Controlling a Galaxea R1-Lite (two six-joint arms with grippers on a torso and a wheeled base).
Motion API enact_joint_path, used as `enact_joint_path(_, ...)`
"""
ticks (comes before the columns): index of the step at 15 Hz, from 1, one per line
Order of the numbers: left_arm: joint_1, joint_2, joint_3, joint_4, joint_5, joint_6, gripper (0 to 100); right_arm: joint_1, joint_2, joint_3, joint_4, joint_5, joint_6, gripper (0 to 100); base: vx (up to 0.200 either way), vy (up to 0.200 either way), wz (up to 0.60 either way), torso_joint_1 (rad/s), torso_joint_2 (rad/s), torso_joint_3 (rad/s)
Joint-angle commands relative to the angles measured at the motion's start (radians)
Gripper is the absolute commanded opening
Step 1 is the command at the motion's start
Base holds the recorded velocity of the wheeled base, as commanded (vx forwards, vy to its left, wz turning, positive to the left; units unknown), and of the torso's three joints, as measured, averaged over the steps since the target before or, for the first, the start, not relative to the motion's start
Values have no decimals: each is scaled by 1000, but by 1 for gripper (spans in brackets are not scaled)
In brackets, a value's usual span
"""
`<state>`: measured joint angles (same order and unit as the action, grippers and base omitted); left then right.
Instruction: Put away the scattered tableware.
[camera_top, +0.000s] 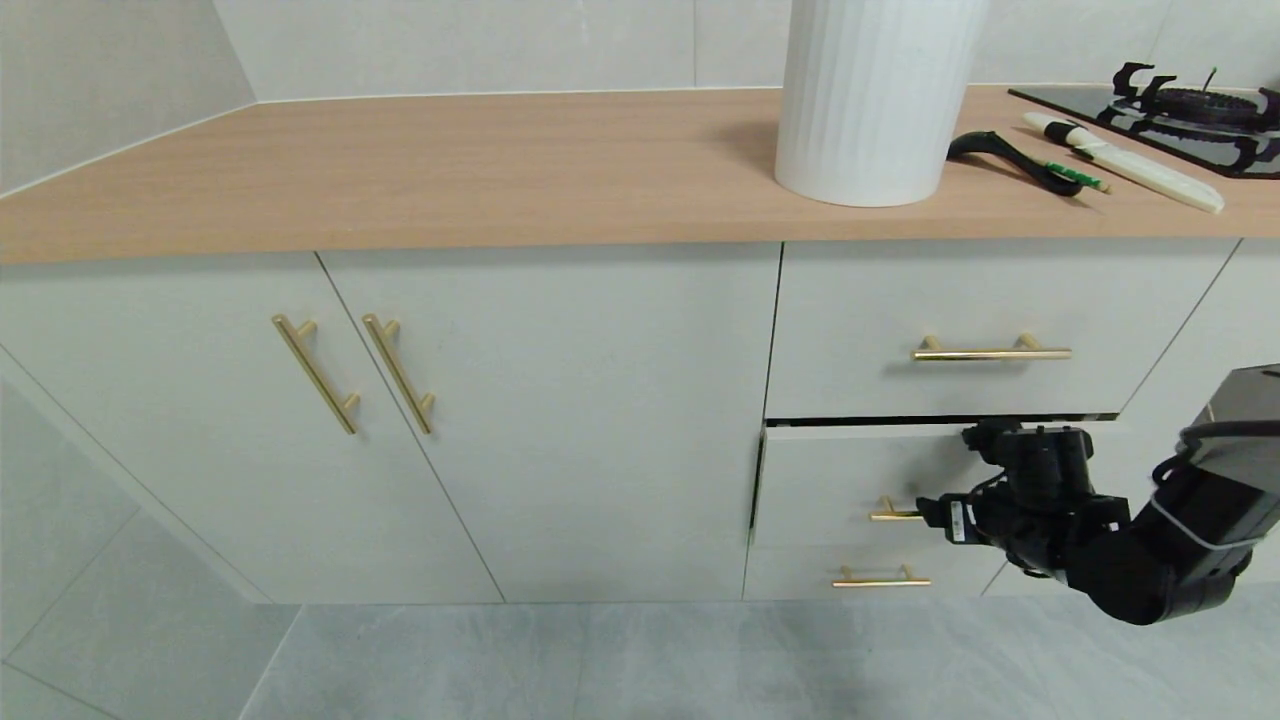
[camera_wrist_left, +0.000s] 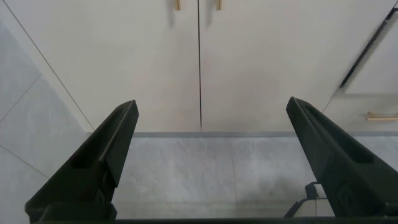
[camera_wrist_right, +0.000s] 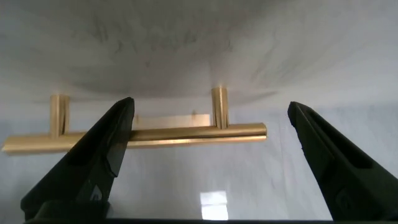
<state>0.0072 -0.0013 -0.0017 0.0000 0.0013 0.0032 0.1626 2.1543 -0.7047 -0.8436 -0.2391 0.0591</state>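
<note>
Right claw (camera_wrist_right: 209, 118), fingers spread, faces the brass handle (camera_wrist_right: 161, 134) of the slightly ajar middle drawer (camera_top: 850, 470) just ahead, apparently needing to clamp and pull, while black ladle (camera_top: 1010, 160) and knife (camera_top: 1130, 165) lie on the countertop (camera_top: 450, 170) well above.

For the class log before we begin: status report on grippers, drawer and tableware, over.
Right gripper open, fingers astride handle of middle drawer, slightly ajar. Left gripper open, empty. Ladle and knife on counter. No obstruction seen.
</note>
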Motion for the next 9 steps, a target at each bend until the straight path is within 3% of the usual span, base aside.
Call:
enact_joint_path(1, 0, 1, 0, 0, 0, 0, 100, 29, -277, 16, 271, 90, 2, 100, 0, 0, 0, 0, 0, 0)
enact_joint_path(2, 0, 1, 0, 0, 0, 0, 100, 45, -409, 8, 390, 121, 2, 100, 0, 0, 0, 0, 0, 0)
enact_joint_path(3, 0, 1, 0, 0, 0, 0, 100, 54, -479, 8, 425, 121, 2, 100, 0, 0, 0, 0, 0, 0)
enact_joint_path(6, 0, 1, 0, 0, 0, 0, 100, 87, -620, 2, 474, 121, 2, 100, 0, 0, 0, 0, 0, 0)
enact_joint_path(9, 0, 1, 0, 0, 0, 0, 100, 104, -599, -2, 446, 119, 11, 100, 0, 0, 0, 0, 0, 0)
